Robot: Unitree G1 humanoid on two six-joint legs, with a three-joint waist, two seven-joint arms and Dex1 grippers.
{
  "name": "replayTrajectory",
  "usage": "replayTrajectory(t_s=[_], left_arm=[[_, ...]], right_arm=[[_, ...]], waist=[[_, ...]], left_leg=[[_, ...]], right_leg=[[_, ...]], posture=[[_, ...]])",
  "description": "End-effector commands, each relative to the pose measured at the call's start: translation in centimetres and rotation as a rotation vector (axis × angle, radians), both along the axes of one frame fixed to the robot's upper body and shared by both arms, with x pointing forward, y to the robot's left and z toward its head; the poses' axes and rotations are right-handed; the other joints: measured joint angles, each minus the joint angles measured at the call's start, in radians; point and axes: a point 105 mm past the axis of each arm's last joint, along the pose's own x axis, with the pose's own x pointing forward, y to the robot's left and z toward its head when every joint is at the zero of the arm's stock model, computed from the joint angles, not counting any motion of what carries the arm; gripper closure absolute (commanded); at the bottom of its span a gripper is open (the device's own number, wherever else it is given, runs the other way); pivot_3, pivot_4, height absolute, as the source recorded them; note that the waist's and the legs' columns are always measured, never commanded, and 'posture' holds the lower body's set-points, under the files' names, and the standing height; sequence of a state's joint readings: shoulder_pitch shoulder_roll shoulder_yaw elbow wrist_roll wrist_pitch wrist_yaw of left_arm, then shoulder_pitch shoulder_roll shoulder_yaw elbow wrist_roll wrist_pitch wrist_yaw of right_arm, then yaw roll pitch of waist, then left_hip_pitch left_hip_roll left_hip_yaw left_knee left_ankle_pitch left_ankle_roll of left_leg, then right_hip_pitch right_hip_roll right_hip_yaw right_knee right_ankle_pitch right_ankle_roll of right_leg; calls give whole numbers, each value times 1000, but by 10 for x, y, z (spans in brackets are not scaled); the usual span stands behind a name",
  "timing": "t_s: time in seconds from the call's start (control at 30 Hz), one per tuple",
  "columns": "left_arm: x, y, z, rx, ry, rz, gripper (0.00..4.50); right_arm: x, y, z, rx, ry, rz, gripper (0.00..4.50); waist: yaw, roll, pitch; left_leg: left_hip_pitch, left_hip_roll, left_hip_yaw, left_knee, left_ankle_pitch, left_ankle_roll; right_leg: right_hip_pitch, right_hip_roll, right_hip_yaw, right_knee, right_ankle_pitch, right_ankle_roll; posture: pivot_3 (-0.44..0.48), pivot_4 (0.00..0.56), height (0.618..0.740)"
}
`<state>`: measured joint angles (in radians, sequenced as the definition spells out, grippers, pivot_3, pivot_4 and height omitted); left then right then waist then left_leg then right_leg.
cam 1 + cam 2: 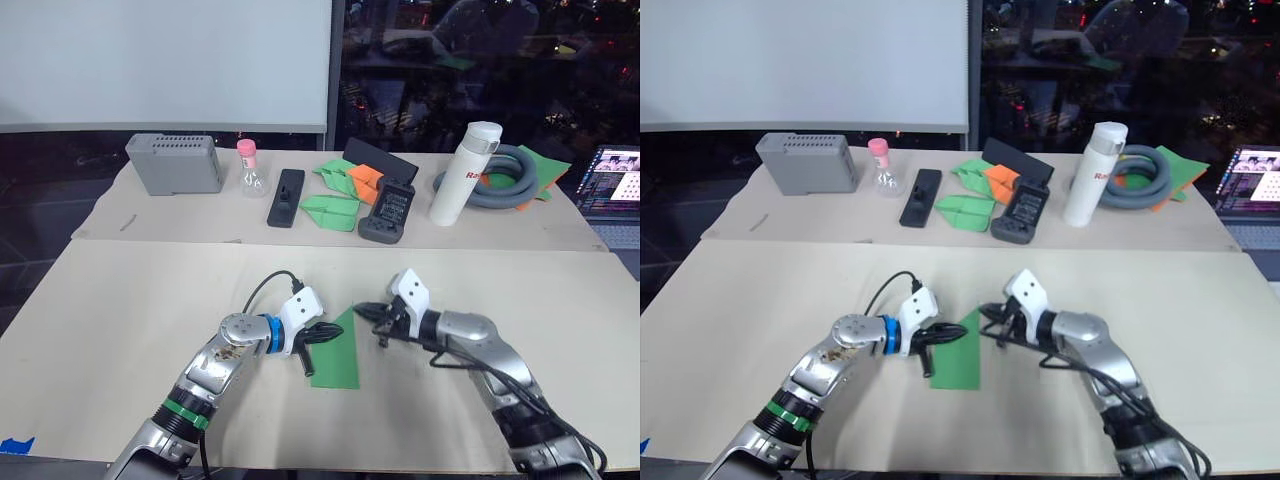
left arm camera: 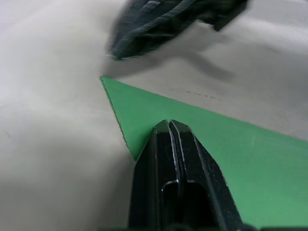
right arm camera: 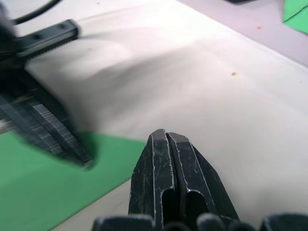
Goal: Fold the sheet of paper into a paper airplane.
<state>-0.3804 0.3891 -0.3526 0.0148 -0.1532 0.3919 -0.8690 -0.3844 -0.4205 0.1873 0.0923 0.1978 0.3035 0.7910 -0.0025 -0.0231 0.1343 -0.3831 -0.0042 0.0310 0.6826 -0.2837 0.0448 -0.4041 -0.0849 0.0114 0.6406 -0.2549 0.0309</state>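
The sheet of paper (image 1: 337, 358) lies on the near table, bright green, folded into a narrow shape with a point at its far end. My left gripper (image 1: 330, 330) is shut and its fingertips rest on top of the paper near the left edge (image 2: 169, 124). My right gripper (image 1: 363, 311) is also shut, with nothing between its fingers, and hovers just right of the paper's pointed tip. In the right wrist view the green paper (image 3: 43, 192) sits beside my right fingers (image 3: 166, 144), touching or apart I cannot tell.
Along the far table stand a grey box (image 1: 175, 163), a pink-capped flask (image 1: 250, 170), a black remote (image 1: 287, 197), green folded planes (image 1: 330, 208), an orange wedge (image 1: 365, 180), a black device (image 1: 388, 212), a white bottle (image 1: 462, 172), a grey hose (image 1: 505, 180) and a laptop (image 1: 615, 190).
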Motion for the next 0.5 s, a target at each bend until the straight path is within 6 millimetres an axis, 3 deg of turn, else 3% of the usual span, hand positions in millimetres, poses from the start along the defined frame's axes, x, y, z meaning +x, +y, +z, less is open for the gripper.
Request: replayTrajectory(t_s=[0.03, 0.17, 0.27, 0.5], left_arm=[[-1, 9, -15, 51, 35, 29, 4500], [5, 13, -7, 23, 1, 63, 4500], [10, 18, -4, 28, -9, 75, 4500], [0, 10, -11, 45, 20, 16, 4500]], right_arm=[[6, 4, -4, -9, -18, 33, 4469], [5, 6, -6, 16, 10, 48, 4469], [-9, 4, -20, -8, 50, 78, 4469], [-32, 3, -33, -63, 70, 146, 4469]], waist=[[-1, 0, 0], [-7, 0, 0], [-9, 0, 0], [-10, 0, 0]], left_leg=[[0, 0, 0, 0, 0, 0], [0, 0, 0, 0, 0, 0], [0, 1, 0, 0, 0, 0], [2, 1, 0, 0, 0, 0]], right_leg=[[0, 0, 0, 0, 0, 0], [0, 0, 1, 0, 0, 0], [0, 0, 1, 1, 0, 0], [1, -2, 1, 1, 0, 0]], posture=[[0, 150, 740], [0, 150, 740], [0, 150, 740], [0, 150, 740]])
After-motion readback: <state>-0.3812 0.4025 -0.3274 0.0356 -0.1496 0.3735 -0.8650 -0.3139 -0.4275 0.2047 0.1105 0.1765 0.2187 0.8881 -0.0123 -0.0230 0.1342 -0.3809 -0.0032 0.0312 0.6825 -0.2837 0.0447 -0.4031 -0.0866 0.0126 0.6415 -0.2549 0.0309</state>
